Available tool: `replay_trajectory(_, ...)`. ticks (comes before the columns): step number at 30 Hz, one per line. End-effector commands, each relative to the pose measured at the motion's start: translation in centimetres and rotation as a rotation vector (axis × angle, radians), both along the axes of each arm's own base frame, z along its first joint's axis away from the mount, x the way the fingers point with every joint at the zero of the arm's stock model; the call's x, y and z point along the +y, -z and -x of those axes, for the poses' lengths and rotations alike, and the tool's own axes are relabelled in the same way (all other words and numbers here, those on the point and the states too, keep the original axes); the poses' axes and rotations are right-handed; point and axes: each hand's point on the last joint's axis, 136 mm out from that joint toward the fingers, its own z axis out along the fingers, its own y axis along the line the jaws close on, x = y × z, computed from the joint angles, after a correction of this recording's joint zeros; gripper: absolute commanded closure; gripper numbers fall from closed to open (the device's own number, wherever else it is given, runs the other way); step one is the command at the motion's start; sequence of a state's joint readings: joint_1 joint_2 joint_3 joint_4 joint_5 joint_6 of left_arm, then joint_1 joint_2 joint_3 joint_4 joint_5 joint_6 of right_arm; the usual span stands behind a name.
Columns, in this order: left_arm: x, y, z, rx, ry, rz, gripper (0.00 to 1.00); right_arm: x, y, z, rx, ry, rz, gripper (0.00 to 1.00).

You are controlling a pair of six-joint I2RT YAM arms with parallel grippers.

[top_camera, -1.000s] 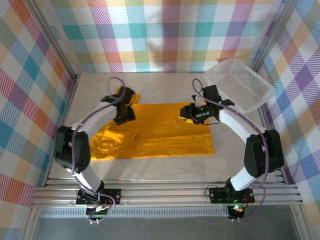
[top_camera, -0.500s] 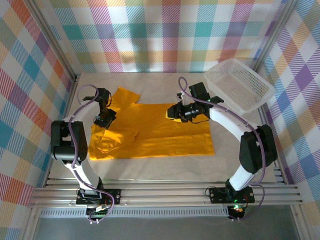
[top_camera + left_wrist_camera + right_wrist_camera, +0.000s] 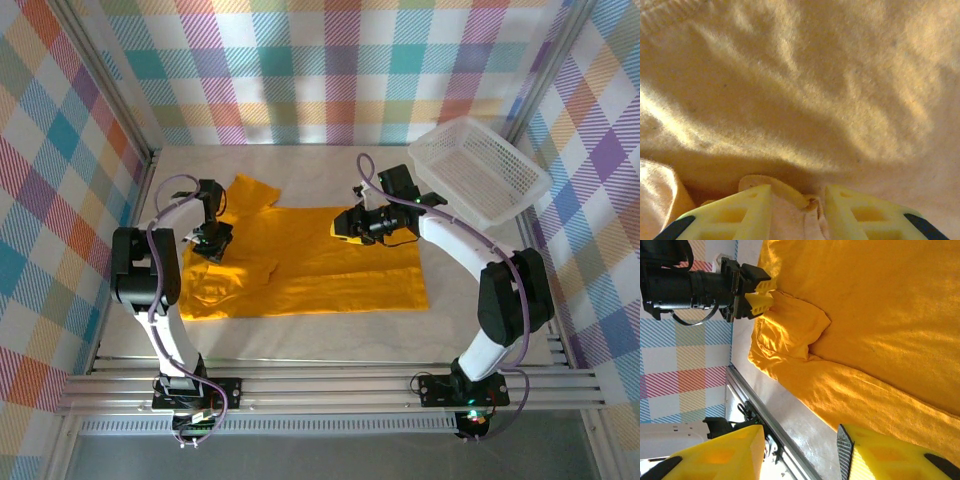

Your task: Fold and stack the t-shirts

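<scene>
One orange-yellow t-shirt (image 3: 320,270) lies spread across the middle of the table, its left part rumpled. At its left edge my left gripper (image 3: 211,243) is down on the cloth. In the left wrist view its gripper (image 3: 798,192) is partly open around a rolled fold of the t-shirt (image 3: 805,90). My right gripper (image 3: 345,225) hovers over the shirt's far middle, pointing left. In the right wrist view that gripper (image 3: 800,435) stands open with nothing between its fingers, above the t-shirt (image 3: 880,315), and the left gripper (image 3: 757,295) shows with its fingers parted at the cloth edge.
A white mesh basket (image 3: 480,170) sits tilted at the back right corner. Bare table (image 3: 330,165) runs behind the shirt and in front of it. Aluminium rails (image 3: 330,385) line the near edge, and checked walls close in the sides.
My left gripper moved from the far sleeve to the shirt's left edge and is partly open over the cloth there. My right gripper shifted left over the shirt, still open.
</scene>
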State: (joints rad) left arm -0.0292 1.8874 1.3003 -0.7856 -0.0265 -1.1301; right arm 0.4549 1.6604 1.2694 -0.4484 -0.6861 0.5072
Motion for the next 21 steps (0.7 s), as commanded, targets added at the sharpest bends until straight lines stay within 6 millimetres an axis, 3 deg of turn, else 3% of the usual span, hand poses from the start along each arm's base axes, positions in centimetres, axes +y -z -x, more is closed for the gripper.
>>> replay_trajectory(1, 0.94, -0.13, -0.15, 0.017, -0.038, -0.023, 0.66, 0.58, -0.84, -0.51, -0.033, -0.030, -0.035, 0.57)
replay_trajectory(9, 1.23, 0.17, -0.16, 0.023, -0.031, -0.040, 0.58, 0.72, -0.69, -0.71, -0.028, -0.031, -0.036, 0.57)
replay_trajectory(17, 1.30, 0.46, -0.10, 0.032, -0.033, -0.039, 0.81, 0.76, -0.63, -0.88, -0.027, -0.030, -0.032, 0.57)
replay_trajectory(21, 1.56, -0.45, -0.20, 0.014, -0.028, -0.055, 0.93, 0.78, -0.60, -1.04, -0.028, -0.027, -0.029, 0.57)
